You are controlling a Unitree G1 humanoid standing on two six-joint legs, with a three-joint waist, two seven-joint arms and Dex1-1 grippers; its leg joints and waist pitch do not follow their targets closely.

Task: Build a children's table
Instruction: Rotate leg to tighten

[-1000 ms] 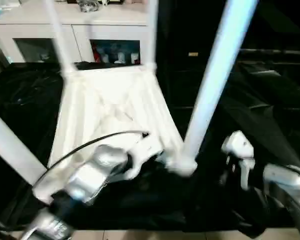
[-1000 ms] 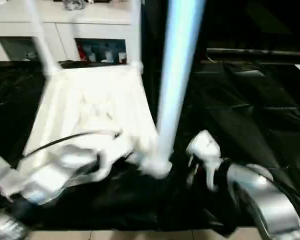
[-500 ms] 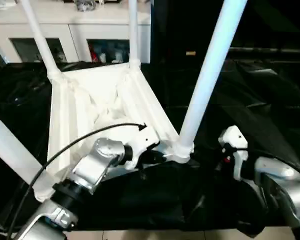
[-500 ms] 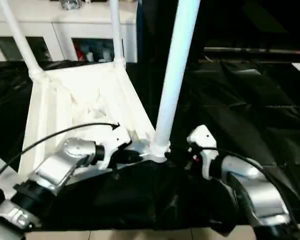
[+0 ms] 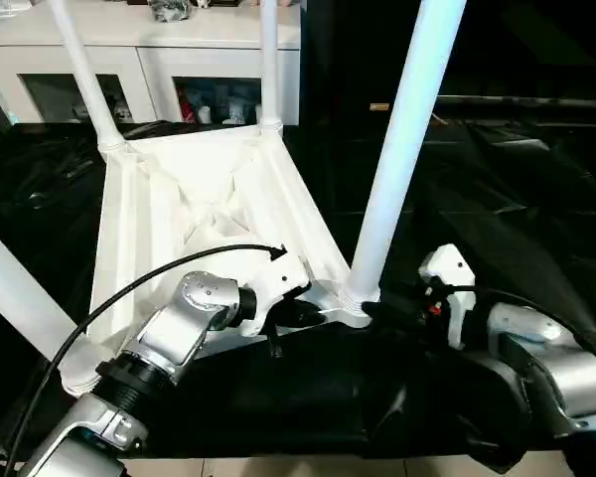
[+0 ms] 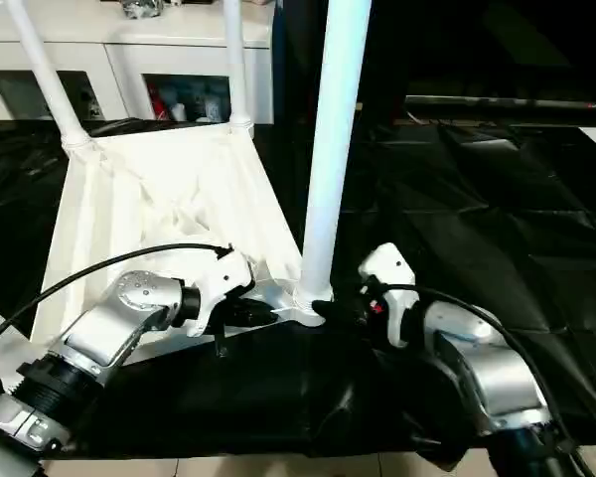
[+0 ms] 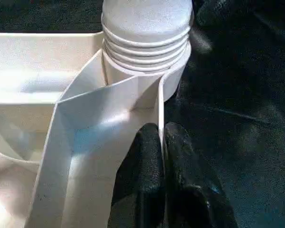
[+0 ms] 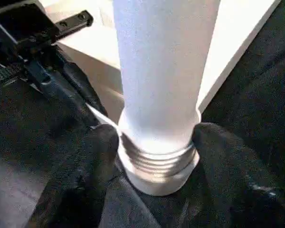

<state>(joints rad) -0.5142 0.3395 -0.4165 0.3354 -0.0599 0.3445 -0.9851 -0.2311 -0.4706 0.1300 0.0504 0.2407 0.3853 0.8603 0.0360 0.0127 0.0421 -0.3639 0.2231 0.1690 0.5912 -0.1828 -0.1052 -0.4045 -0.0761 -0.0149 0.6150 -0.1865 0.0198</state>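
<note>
The children's table lies upside down: the white ribbed tabletop [image 5: 179, 219] rests on black cloth with its white legs standing up. The near right leg [image 5: 402, 139] sits in its corner socket [image 7: 147, 52], threads showing at the base. My left gripper [image 7: 162, 142] is shut on the thin rim of the tabletop right beside that socket. My right gripper [image 5: 382, 310] is open, with one black finger [image 8: 92, 156] on each side of the leg's threaded base [image 8: 156, 161], very close to it. Two far legs [image 5: 79, 70] [image 5: 269, 60] and a near left leg [image 5: 10, 288] also stand up.
Black cloth [image 5: 517, 199] covers the work surface around the tabletop. A white cabinet with glass doors [image 5: 159, 60] stands behind it. A black cable [image 5: 159, 278] runs over my left forearm. Pale floor shows along the near edge [image 5: 278, 467].
My right gripper has opened and moved left to the base of the near right leg. The leg stands more upright now. The left gripper kept its hold on the rim.
</note>
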